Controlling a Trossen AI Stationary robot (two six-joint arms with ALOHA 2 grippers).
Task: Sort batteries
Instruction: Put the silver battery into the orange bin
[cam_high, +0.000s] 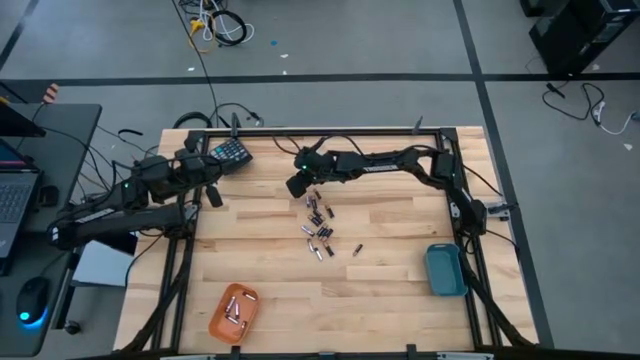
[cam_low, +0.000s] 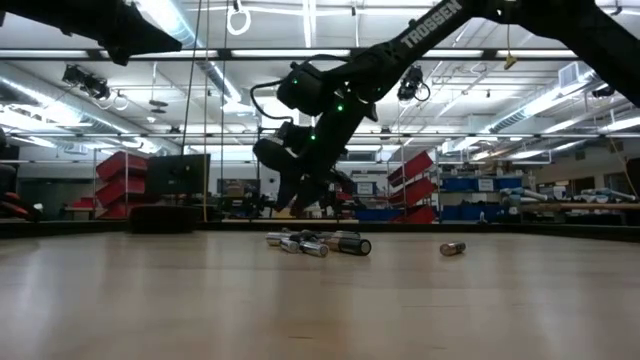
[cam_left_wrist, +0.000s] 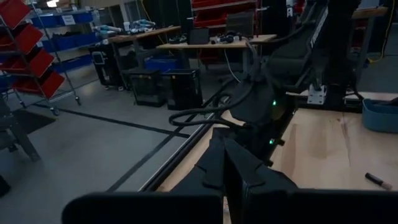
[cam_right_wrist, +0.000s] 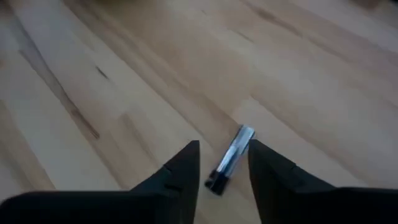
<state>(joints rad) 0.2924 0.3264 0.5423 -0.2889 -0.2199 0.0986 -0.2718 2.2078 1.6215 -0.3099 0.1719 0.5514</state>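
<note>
Your right hand (cam_right_wrist: 222, 163): parted, straddling one battery (cam_right_wrist: 230, 159) on desk (cam_right_wrist: 124, 74), beside battery pile (cam_high: 320, 228) | left hand (cam_left_wrist: 225, 163): shut, empty, beside keypad (cam_high: 231, 152)

Both arms (cam_high: 370, 160) were matte black, built from boxy links and rounded joints. Black cables (cam_left_wrist: 211, 112) looped loosely along the links. The right arm's long link carried pale block letters reading TROSSEN (cam_low: 432, 22). Small green lights (cam_low: 338, 108) glowed on its wrist housing. Its fingers (cam_right_wrist: 180, 171) were dark, flat-sided wedges that tapered to blunt tips. The left arm's fingers (cam_left_wrist: 239, 168) showed the same black, angular, pointed shape.
</note>
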